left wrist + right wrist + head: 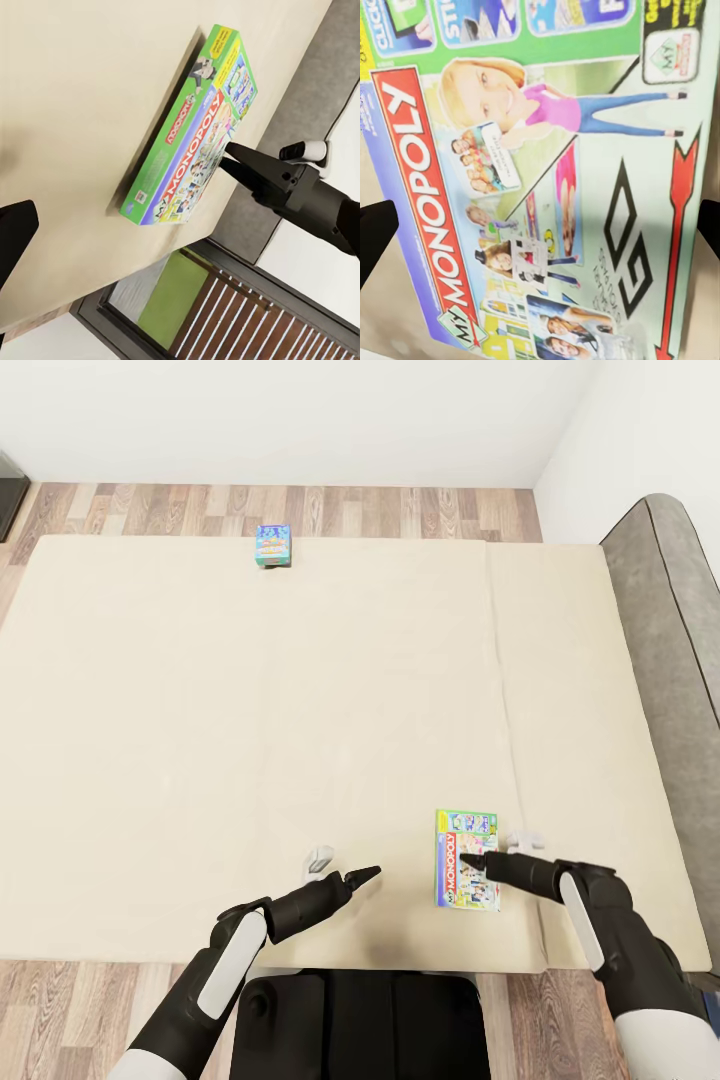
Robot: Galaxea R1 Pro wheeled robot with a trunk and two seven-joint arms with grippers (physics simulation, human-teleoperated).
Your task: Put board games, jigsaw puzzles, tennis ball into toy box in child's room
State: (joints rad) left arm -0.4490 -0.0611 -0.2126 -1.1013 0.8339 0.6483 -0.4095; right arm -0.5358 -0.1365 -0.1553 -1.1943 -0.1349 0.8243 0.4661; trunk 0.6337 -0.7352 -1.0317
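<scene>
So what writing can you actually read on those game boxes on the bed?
"MY MONOPOLY": the red band on the lid of the green Monopoly box, under the right tool.
"MONOPOLY": again in white along that box's side wall, in the left wrist view.
Other small print on that lid: too blurred to read.
Blue box at the bed's far edge: too small to read.

Both arms reach forward, low and bent at the elbow. The left gripper [362, 876] points right and a bit ahead, its fingers spread apart. The right gripper [472, 857] points left, with its fingers spread apart.
</scene>
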